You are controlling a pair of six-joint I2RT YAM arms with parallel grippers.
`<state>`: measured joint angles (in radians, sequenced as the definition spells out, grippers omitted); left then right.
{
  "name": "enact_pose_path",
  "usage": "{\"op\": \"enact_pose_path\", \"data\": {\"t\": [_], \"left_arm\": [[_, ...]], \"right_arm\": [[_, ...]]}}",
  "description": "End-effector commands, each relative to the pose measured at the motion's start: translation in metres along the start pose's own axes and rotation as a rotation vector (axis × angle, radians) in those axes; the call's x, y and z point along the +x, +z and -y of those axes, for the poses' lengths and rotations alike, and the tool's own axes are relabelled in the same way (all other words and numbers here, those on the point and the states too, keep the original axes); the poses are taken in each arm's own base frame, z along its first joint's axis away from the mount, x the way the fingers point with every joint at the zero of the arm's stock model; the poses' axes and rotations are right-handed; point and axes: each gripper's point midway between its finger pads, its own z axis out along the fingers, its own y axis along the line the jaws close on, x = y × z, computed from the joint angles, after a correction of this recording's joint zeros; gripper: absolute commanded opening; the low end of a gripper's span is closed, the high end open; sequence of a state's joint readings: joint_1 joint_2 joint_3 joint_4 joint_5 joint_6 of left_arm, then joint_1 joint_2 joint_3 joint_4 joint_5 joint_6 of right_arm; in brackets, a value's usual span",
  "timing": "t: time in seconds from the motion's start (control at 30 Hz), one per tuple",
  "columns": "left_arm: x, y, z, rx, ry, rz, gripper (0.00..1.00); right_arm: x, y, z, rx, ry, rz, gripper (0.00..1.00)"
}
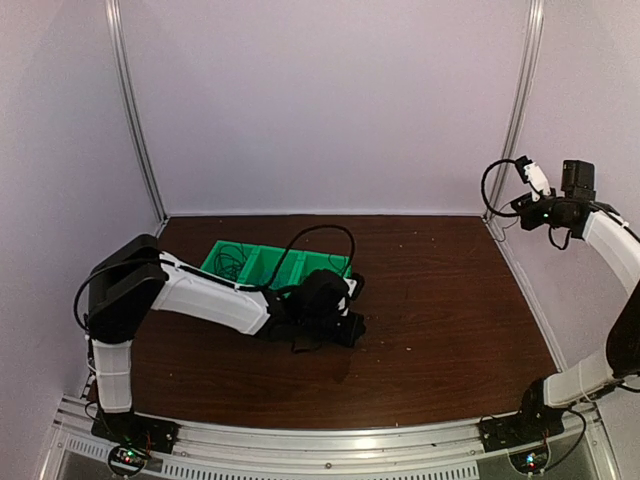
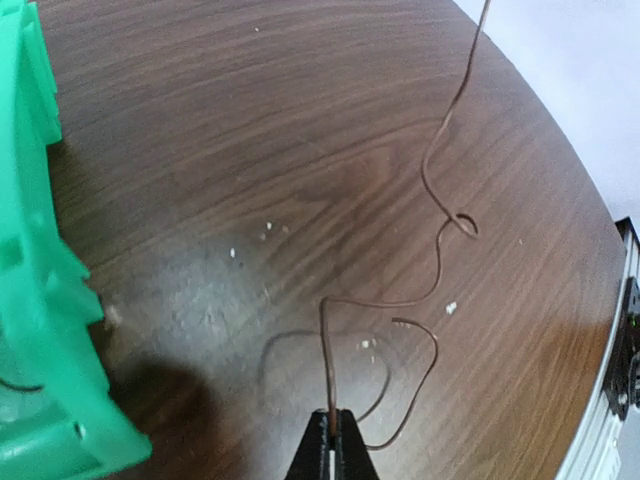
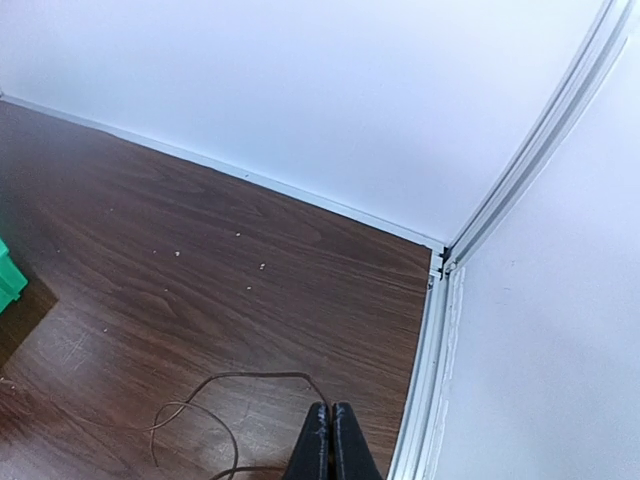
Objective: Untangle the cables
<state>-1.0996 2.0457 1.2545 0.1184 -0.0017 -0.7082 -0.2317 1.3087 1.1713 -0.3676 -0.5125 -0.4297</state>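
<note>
Left gripper pinching one thin dark cable over the wooden table — untangling looks barely begun.

Its jaws are clamped on the cable, just beside the green tray, where more cables lie bunched in one end compartment. The right gripper hangs raised at the far right, jaws together. A thin wire loops by its tips — held or not, I cannot tell.

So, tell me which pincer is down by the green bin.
The left pincer: it sits low over the table beside the green bin, shut on a thin cable. The right pincer is shut too, but raised high at the far right.
</note>
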Motion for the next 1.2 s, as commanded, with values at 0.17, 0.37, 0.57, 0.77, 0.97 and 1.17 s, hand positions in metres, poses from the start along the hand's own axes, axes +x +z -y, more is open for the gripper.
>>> {"op": "enact_pose_path", "data": {"t": [0.17, 0.37, 0.57, 0.77, 0.97, 1.17], "left_arm": [[0.059, -0.065, -0.035, -0.073, 0.07, -0.077, 0.0], [0.063, -0.117, -0.067, -0.215, 0.093, -0.046, 0.0], [0.057, -0.16, -0.098, -0.365, 0.095, -0.008, 0.0], [0.03, -0.192, -0.112, -0.423, 0.083, 0.085, 0.0], [-0.05, -0.212, -0.093, -0.362, 0.055, 0.274, 0.0], [-0.113, -0.208, -0.074, -0.273, 0.047, 0.408, 0.0]], "right_arm": [[-0.003, 0.007, 0.043, 0.216, 0.062, 0.032, 0.0], [0.002, 0.015, 0.051, 0.242, 0.074, 0.011, 0.0], [0.006, 0.021, 0.056, 0.261, 0.101, -0.001, 0.0], [0.002, 0.034, 0.025, 0.137, 0.091, -0.01, 0.0], [-0.024, 0.057, -0.086, -0.149, 0.025, -0.006, 0.0], [-0.058, 0.066, -0.202, -0.445, -0.045, 0.012, 0.0]]}}
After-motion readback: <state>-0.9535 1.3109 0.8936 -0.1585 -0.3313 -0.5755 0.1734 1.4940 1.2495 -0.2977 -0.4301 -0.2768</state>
